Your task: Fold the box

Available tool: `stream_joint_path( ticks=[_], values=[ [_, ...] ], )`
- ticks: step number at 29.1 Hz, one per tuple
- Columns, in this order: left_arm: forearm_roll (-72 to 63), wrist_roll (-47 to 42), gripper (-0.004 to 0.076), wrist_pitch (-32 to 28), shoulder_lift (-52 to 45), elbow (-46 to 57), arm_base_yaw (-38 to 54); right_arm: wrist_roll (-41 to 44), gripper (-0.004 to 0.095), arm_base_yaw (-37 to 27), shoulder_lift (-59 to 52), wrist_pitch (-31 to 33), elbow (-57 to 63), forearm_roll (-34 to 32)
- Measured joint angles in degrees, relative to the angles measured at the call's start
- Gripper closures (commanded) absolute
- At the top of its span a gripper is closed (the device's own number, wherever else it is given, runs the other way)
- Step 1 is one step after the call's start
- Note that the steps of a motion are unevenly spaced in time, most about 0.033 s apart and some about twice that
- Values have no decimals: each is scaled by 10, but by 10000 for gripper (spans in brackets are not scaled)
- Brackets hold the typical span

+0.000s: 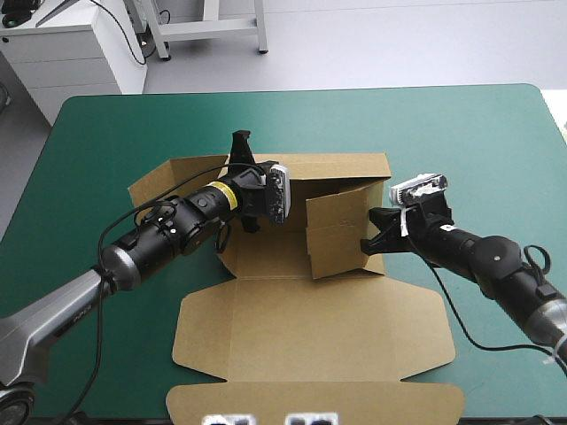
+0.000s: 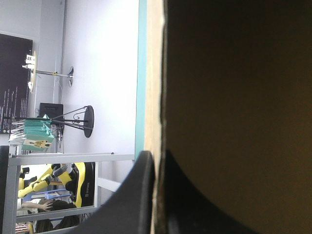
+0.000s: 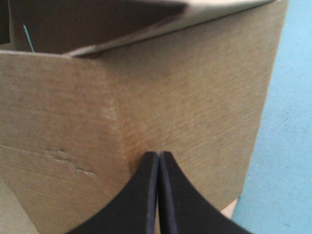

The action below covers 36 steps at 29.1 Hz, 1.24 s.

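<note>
While the box (image 1: 310, 305) lay partly formed near the middle of the teal-green counter (image 1: 106, 133), both arms stood at its walls. L gripper (image 1: 241, 149): black fingers (image 2: 139, 195) all but closed on the top edge of the rear wall (image 1: 341, 166), near its L end, w/ the board sandwiched between them (cf. L wrist view, one finger on either side of the pale cut edge). R gripper (image 1: 367, 242): closed to a point, nothing held, tip touching the outer face of the R side wall (image 1: 341, 232), which stood raised and turned inward. L side panel (image 1: 164, 184) stood raised, angled outward. The lid (image 1: 266, 341) & its tuck flap (image 1: 314, 403) lay flat toward the near edge.

Step in hand, as judged: wall-raising, i.e. rear wall held upright while the R side wall was braced from outside; approx. the early-to-mid part of the fold.

Next move prob. called for the R side wall to be set square to the base and tucked against the rear wall, then the L side panel likewise. The L gripper would need a firm hold so the rear wall did not drop back. Whether the R wall's end sat inside or outside the rear wall could not be told.
</note>
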Motion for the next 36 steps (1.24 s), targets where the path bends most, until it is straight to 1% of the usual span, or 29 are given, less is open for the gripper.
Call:
stream_joint_path(
  ticks=[4,11,19,23,27,31,33,36],
  values=[
    [0,0,732,0,0,0,0,0,926,51,33,-20,0,9],
    [0,-2,732,-1,0,0,0,-14,926,104,42,-27,-2,19],
    [0,-2,732,-1,0,0,0,-15,925,131,42,-18,-16,21],
    [-1,-2,732,-1,0,0,0,-15,924,135,42,4,-27,22],
    [-1,-2,732,-1,0,0,0,-15,924,135,40,6,-32,22],
    [-1,-2,732,-1,0,0,0,-15,920,135,36,-12,-34,22],
    [-1,-2,732,-1,0,0,0,-11,920,135,36,-33,-34,22],
    [-1,-2,732,-1,0,0,0,5,920,135,36,-82,-34,21]
  ],
)
